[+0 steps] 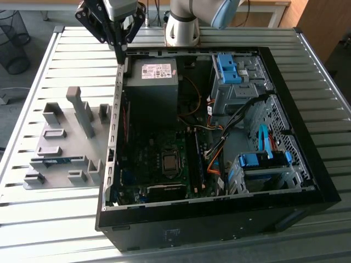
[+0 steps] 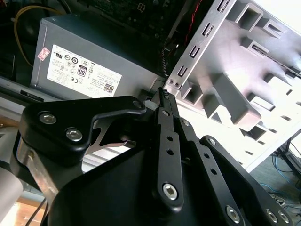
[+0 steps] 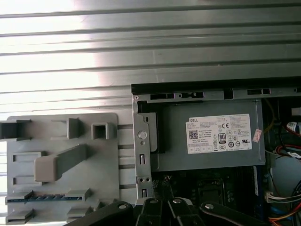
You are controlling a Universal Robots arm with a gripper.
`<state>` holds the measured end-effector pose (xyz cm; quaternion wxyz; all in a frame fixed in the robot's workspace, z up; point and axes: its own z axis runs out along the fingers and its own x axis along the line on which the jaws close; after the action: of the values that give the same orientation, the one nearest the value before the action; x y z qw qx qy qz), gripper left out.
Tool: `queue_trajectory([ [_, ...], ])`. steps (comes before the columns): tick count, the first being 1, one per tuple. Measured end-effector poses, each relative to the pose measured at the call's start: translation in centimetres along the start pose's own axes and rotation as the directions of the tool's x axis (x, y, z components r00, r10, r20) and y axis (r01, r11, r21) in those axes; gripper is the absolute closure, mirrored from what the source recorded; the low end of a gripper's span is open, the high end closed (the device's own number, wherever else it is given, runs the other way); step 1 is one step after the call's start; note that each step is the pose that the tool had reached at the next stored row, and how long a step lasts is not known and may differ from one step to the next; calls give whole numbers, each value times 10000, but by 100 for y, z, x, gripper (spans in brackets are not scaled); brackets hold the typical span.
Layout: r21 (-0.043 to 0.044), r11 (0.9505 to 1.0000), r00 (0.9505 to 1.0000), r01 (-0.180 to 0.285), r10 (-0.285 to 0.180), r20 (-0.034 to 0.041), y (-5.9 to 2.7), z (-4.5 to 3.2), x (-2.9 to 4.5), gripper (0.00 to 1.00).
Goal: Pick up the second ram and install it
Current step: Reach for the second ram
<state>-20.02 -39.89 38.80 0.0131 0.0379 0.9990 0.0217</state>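
Slatted table, labelled power supply, ram

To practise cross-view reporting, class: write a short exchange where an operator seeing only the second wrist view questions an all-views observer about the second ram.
Operator: Where is the second ram?
Observer: In the first wrist view it lies in a slot of the grey fixture.
Operator: Is the gripper near it?
Observer: No; in the exterior view it hovers over a corner of the case, while the ram sits toward the fixture's opposite end.
Operator: And the memory slots?
Observer: They run beside the CPU socket, on the exterior view's right of it.
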Motion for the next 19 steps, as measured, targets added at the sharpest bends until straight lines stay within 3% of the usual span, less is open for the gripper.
queue_trajectory([
  [12, 1, 10000, 10000, 0, 0, -1, -5, 4, 54, 90],
  [19, -1, 10000, 10000, 1, -1, 0, -11, 5, 140, 90],
])
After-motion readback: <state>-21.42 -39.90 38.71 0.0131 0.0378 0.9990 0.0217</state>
